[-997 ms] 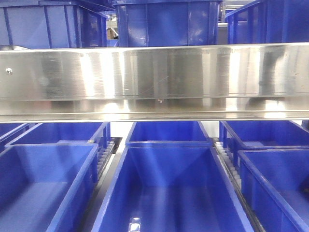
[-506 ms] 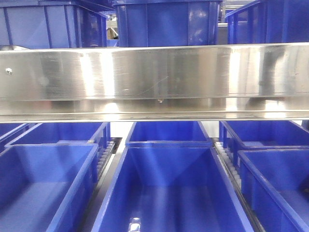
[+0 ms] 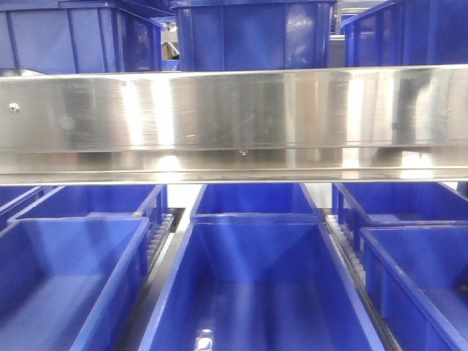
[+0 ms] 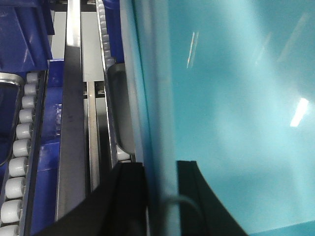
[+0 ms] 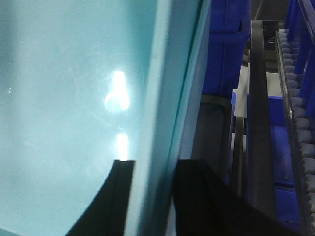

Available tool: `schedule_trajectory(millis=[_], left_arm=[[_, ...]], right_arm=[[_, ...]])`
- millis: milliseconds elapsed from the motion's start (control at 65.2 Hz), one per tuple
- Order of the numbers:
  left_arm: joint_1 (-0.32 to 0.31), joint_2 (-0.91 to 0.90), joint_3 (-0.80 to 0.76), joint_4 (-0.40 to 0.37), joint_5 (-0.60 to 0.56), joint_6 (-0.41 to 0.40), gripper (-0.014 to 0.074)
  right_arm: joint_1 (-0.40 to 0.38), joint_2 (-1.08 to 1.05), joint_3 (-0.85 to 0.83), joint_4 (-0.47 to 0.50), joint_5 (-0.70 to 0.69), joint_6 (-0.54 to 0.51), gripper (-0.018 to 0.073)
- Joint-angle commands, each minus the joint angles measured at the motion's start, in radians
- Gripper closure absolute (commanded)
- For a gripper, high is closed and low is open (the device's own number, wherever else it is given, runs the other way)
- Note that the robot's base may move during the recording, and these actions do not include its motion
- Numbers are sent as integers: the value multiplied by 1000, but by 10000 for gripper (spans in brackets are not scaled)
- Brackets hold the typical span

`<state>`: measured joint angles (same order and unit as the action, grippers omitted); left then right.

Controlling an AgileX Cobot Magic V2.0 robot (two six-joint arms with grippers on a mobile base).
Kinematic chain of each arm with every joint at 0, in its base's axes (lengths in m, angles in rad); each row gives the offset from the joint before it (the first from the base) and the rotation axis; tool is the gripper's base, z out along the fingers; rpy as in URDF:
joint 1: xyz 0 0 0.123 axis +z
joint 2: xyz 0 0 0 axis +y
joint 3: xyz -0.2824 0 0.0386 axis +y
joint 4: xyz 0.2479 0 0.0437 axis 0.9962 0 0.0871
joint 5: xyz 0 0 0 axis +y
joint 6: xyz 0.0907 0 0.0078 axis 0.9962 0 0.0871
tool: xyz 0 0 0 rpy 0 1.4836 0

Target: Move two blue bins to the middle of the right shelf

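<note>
left bin (image 3: 66,285), middle bin (image 3: 256,292), right bin (image 3: 417,278) below rail (image 3: 234,117)

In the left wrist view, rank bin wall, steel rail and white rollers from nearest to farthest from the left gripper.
1. The bin wall, clamped in the left gripper.
2. The steel rail, just left of it in frame.
3. The white rollers, at the frame's left edge.

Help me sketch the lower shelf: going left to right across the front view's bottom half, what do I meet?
Left bin → left roller track → centre bin → right roller track → right bin.
</note>
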<state>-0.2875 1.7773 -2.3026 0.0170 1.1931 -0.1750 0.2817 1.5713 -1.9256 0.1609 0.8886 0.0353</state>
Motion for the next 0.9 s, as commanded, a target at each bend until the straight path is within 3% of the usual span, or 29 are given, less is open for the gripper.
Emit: schedule_trajectory(millis=[0,889], left_arm=[[-9,-25,-19,-58,-91,7,707],[-9,28,-19,-32,-171,7,707]], right_arm=[[1,-19,-18,15,-89,-2,712],[1,-17,-18,15,-91,-2,712]])
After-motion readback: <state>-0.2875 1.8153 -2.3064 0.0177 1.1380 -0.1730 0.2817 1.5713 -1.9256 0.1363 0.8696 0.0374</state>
